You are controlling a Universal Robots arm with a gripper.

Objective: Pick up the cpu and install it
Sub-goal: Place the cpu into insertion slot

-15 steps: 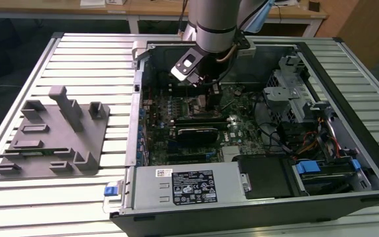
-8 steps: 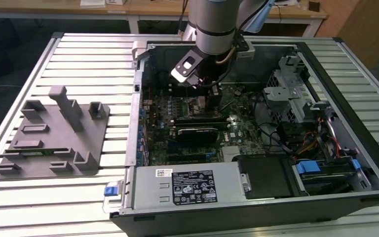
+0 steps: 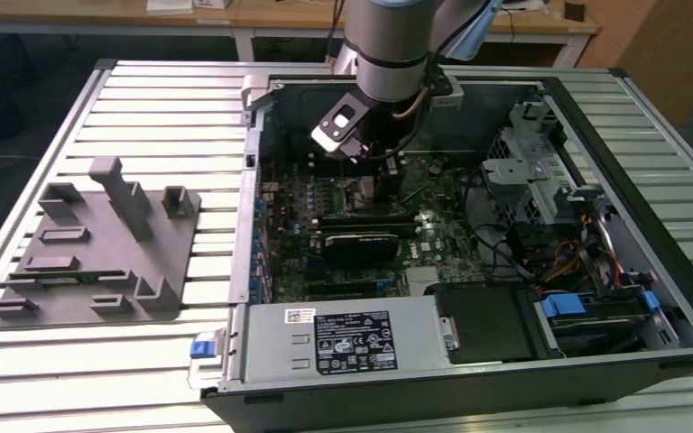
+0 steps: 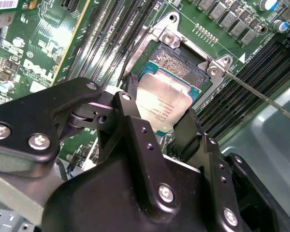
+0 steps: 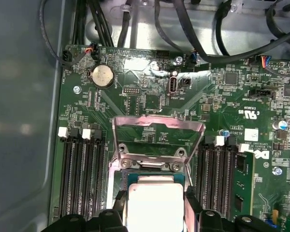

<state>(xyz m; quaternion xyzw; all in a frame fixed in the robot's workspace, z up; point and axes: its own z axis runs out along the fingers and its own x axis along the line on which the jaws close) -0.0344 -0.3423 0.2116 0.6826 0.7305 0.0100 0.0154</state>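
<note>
We find the placing step in hand: the tool [image 4: 158, 112] is closed on the cpu [image 4: 165, 96], one finger [image 4: 129, 94] on each of two opposite edges, metal plate facing up. In both wrist views the cpu hangs over the open socket [image 4: 176, 58] on the board [image 5: 150, 101], overlapping its near part, not centred. The load plate [image 5: 157, 133] stands raised and the lever [image 4: 261, 96] is swung clear. We cannot tell whether the cpu touches the socket yet. In the exterior view the arm [image 3: 389, 54] reaches into the open case [image 3: 635, 162], while the grey tray [image 3: 94, 262] lies well apart on the bench [image 3: 142, 90]. In our judgement, seating calls for the cpu to be level, square to the socket frame and lowered without side force.
</note>
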